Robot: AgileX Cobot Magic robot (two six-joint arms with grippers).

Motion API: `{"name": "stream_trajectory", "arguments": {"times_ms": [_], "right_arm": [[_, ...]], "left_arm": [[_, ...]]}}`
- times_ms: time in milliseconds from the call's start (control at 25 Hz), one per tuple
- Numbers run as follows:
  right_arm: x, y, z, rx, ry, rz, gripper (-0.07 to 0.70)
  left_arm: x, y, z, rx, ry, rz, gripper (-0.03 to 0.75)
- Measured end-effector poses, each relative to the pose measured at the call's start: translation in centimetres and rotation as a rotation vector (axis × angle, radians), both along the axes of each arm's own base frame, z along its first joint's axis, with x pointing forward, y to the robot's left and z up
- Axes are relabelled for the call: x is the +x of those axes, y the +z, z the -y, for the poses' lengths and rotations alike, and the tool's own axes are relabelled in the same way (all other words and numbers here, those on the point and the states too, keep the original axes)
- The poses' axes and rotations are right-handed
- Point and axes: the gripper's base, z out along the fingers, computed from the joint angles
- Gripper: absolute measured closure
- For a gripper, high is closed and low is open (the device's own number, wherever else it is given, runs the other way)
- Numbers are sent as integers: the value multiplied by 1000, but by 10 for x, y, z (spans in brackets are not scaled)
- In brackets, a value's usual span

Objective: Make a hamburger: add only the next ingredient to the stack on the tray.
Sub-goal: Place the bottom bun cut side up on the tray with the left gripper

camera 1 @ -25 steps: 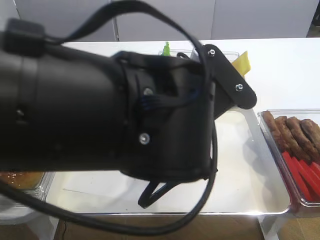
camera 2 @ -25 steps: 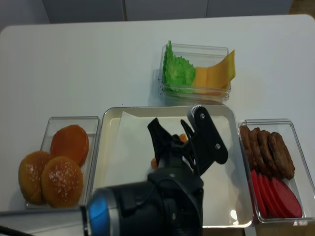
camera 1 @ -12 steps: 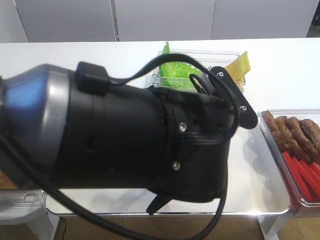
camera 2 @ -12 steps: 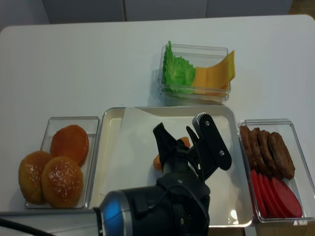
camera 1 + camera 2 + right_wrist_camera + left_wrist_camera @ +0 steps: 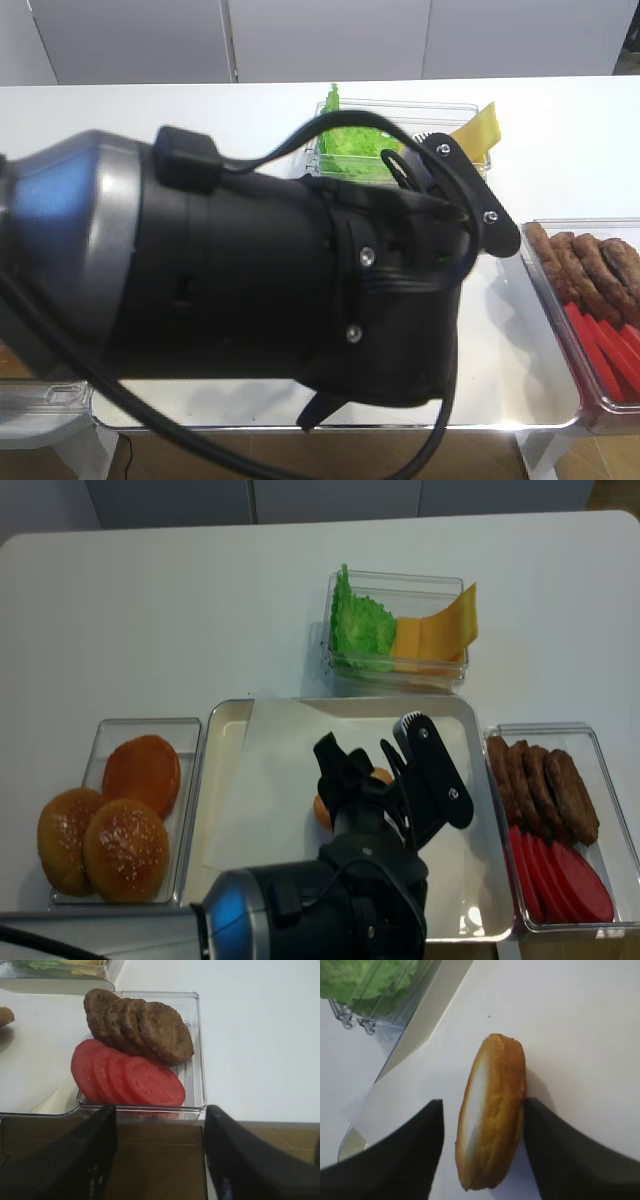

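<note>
The bun half (image 5: 492, 1115) sits on the white paper (image 5: 570, 1035) of the tray (image 5: 215, 780), seen edge-on in the left wrist view with its pale cut face turned left. My left gripper (image 5: 483, 1105) is open around it. The right finger (image 5: 570, 1155) touches the brown crust, and the left finger (image 5: 395, 1155) stands off with a gap. From above, my left gripper (image 5: 372, 765) hangs over the tray's middle and only orange slivers of the bun half (image 5: 381, 776) show. My right gripper (image 5: 160, 1155) is open and holds nothing, off the table's front edge.
A clear container (image 5: 400, 630) of lettuce and cheese stands behind the tray. Another container (image 5: 100, 730) on the left holds sesame buns and a flat bun. Patties (image 5: 140, 1025) and tomato slices (image 5: 130, 1075) fill a third (image 5: 595, 742) on the right. The left arm (image 5: 250, 280) blocks most of one high view.
My left gripper is still open around the bun half, which rests on the paper. The arm shifted slightly toward the front of the tray.
</note>
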Motion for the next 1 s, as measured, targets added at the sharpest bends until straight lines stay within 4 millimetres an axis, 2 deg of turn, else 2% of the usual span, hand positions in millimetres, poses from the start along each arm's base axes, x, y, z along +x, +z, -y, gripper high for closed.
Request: {"name": "stream_trajectory", "arguments": {"times_ms": [200, 440, 600, 800, 840, 880, 920, 1000], "right_arm": [[0, 0, 0, 0, 0, 0, 200], [0, 0, 0, -2, 1, 0, 200], [0, 0, 0, -2, 1, 0, 200], [0, 0, 0, 12, -8, -2, 200], [0, 0, 0, 12, -7, -2, 200], [0, 0, 0, 15, -10, -2, 200], [0, 0, 0, 15, -10, -2, 200], [0, 0, 0, 15, -9, -2, 200]], "left_arm": [[-6, 7, 7, -26, -16, -7, 195], [-12, 25, 19, -65, -57, -80, 190], [-4, 27, 16, -48, -83, -185, 192], [30, 20, -11, -49, -41, -386, 197], [38, 21, -19, -70, -22, -421, 202], [53, 28, -37, -126, 20, -466, 208], [53, 28, -37, -126, 20, -466, 208], [70, 39, -61, -193, 76, -495, 211]]}}
